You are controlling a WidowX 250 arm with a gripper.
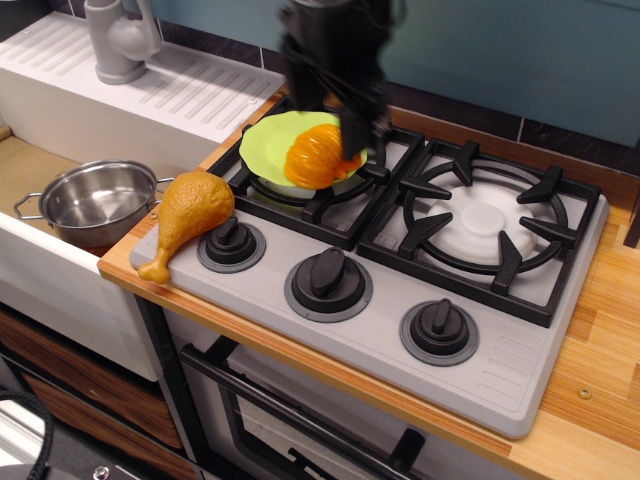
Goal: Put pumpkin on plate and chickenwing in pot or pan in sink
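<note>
The orange ribbed pumpkin [316, 157] lies on the lime-green plate [265, 145], which rests on the back-left burner grate. My gripper [335, 112] is blurred just above the pumpkin, its jaws apart and holding nothing. The orange-brown chickenwing [188, 212] lies on the stove's front-left corner, bone end toward the front edge. The shiny steel pot [95, 200] stands upright and empty in the tan sink [25, 165] at the left.
A grey tap [120, 40] stands on the ridged white drainboard [190, 90]. Three black knobs, the middle one [328, 275], line the stove front. The right burner [485, 220] has a black grate. A wooden counter [600, 340] lies right.
</note>
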